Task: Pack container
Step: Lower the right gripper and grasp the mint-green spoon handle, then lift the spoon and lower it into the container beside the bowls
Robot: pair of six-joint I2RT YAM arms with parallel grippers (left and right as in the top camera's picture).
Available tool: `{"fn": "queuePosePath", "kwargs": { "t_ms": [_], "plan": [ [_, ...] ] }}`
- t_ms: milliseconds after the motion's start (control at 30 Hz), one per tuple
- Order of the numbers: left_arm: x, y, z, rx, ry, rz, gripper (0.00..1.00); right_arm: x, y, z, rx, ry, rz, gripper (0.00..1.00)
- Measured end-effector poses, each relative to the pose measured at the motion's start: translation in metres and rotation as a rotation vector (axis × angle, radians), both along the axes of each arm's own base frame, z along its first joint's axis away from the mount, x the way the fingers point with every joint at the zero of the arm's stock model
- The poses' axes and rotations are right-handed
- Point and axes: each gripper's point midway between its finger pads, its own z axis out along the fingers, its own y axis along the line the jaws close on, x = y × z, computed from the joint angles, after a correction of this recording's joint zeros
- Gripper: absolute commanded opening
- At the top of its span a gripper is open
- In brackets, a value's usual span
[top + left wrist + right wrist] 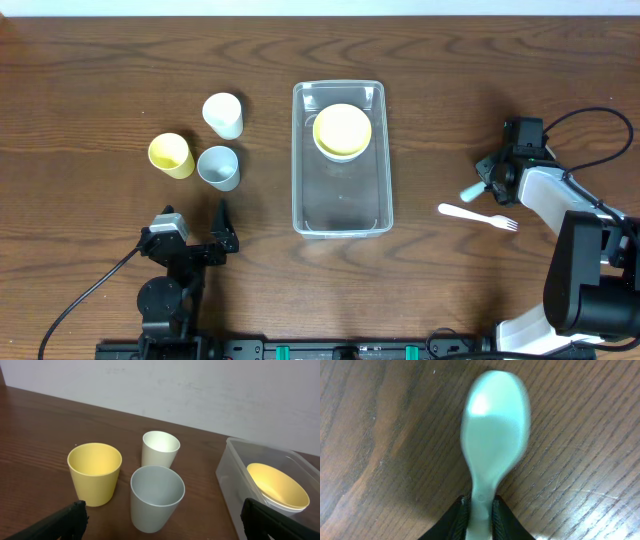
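The clear container lies in the middle of the table; a yellow bowl nested in a white one sits at its far end. My right gripper is off to the container's right, low over the wood. Its fingers are shut on the handle of a pale green spoon, whose bowl points away over the table. At the lower left my left gripper stands wide open and holds nothing. In the left wrist view the container's wall is on the right, and the left gripper faces the cups.
Three cups stand left of the container: yellow, white and pale blue, the blue one nearest my left fingers. A white fork lies on the wood just in front of the right gripper.
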Motion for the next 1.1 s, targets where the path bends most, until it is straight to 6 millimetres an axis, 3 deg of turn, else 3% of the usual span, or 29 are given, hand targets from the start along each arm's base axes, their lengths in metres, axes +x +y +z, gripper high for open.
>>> {"fn": "queuePosePath", "kwargs": {
  "t_ms": [267,533,767,1100],
  "plan": [
    [0.0,0.0,0.0,0.0,0.0,0.0,0.98,0.001,0.001,0.0,0.003,-0.005,0.006,0.01],
    [0.0,0.0,0.0,0.0,0.0,0.0,0.98,0.008,0.007,0.001,0.022,-0.025,0.062,0.01],
    [0.0,0.0,0.0,0.0,0.0,0.0,0.98,0.026,0.025,0.006,0.072,-0.1,0.205,0.01],
    [0.0,0.0,0.0,0.0,0.0,0.0,0.98,0.047,0.07,0.023,0.193,-0.244,0.51,0.01]
  ]
}}
